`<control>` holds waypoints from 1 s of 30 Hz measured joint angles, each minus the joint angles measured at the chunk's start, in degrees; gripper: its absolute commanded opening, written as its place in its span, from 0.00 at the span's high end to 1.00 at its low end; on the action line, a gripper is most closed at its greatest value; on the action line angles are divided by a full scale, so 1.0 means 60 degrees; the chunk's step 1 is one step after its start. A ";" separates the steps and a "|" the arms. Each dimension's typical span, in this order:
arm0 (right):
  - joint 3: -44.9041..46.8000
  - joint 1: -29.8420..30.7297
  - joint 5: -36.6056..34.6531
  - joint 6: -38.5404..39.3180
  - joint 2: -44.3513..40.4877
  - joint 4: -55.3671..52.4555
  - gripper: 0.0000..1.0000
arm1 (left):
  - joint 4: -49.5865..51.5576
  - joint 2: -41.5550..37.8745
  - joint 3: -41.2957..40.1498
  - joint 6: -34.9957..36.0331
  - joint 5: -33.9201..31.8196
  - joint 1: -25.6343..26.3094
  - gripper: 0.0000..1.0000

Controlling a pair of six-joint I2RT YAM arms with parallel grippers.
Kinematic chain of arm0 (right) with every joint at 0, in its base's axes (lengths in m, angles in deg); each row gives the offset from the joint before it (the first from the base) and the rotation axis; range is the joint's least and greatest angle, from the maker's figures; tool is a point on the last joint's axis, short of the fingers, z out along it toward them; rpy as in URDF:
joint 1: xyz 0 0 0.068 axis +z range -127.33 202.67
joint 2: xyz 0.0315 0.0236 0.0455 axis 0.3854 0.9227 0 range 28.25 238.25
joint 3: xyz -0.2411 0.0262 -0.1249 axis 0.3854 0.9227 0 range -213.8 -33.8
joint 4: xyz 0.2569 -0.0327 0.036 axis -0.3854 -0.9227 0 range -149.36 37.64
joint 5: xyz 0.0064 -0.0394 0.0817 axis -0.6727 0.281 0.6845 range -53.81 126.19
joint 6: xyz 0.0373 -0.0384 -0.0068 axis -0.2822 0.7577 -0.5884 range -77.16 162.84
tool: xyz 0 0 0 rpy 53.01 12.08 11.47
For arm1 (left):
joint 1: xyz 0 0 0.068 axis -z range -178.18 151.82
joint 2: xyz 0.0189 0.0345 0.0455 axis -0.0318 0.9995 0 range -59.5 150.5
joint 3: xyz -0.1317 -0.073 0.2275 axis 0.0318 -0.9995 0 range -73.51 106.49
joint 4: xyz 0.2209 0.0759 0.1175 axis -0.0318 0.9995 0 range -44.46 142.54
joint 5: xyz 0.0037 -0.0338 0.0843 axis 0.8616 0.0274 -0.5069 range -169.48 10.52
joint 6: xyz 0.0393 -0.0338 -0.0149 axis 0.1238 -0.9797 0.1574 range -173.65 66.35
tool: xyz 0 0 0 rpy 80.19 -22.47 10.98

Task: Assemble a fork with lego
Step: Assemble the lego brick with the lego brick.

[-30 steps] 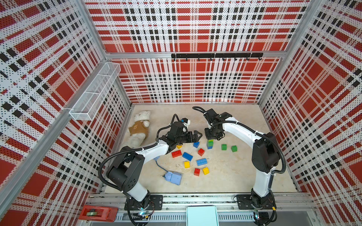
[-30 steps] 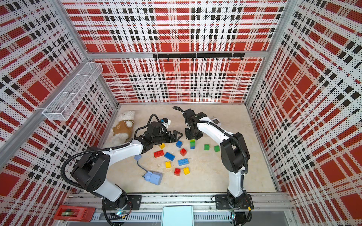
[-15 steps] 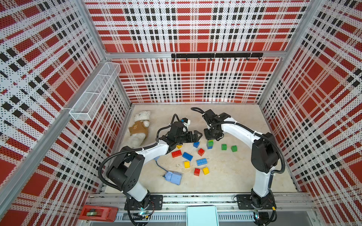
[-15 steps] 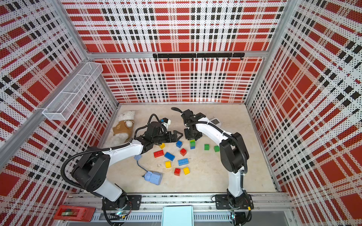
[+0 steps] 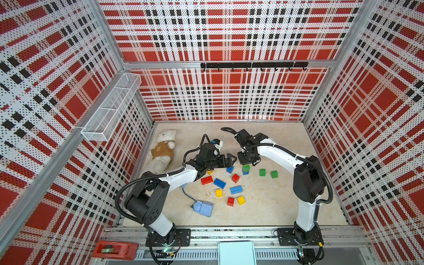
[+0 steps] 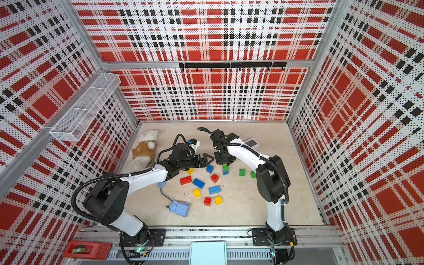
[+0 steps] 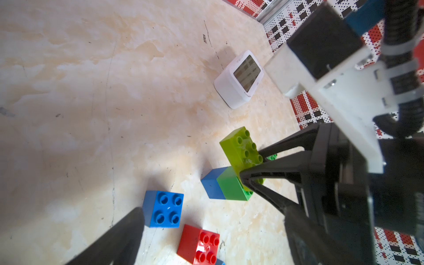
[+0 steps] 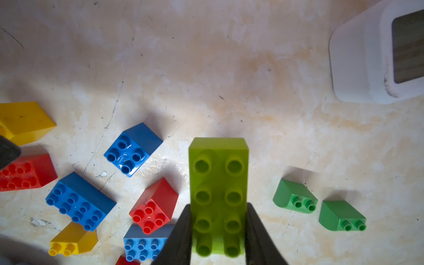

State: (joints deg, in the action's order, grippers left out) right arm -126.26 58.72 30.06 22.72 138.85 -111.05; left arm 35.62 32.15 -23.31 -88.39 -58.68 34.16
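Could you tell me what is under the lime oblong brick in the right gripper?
A green square brick stacked on a blue square brick. A finger of the right gripper hides whether the lime oblong brick touches it.

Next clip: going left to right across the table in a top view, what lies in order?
teddy bear, red oblong brick, dark blue oblong brick, red square brick, green-and-blue pair, green brick, rightmost green brick

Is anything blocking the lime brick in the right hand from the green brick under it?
Nothing visible: the lime brick, held by the right hand, is right at the green brick. The open left hand is aside.
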 measured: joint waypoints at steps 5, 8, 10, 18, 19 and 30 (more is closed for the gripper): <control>0.0259 -0.0007 0.0146 -0.0102 -0.0142 0.0237 1.00 | 0.0000 0.0000 -0.0011 -0.0004 0.0004 0.0000 0.02; 0.0415 -0.0026 0.0219 -0.0193 -0.0233 0.0393 1.00 | 0.0000 0.0000 -0.0011 0.0000 0.0004 0.0000 0.02; 0.0506 -0.0044 0.0244 -0.0248 -0.0288 0.0481 1.00 | 0.0000 0.0000 -0.0015 0.0000 0.0004 0.0000 0.02; 0.1209 -0.0058 0.0178 -0.0142 -0.0750 0.1100 1.00 | -0.0004 -0.0113 -0.0127 -0.0004 0.0007 0.0000 0.02; 0.1330 -0.0055 0.0164 -0.0102 -0.0827 0.1231 1.00 | -0.0004 -0.0142 -0.0138 0.0000 0.0007 0.0000 0.02; 0.2022 0.0211 -0.0342 0.0182 -0.1209 0.2014 1.00 | -0.0007 -0.0215 -0.0182 -0.0007 0.0007 0.0000 0.02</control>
State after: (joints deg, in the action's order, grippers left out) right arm -114.13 59.99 28.00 23.81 131.60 -98.97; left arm 35.58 30.86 -24.41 -88.44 -58.64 34.16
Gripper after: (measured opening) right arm 0.336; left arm 0.977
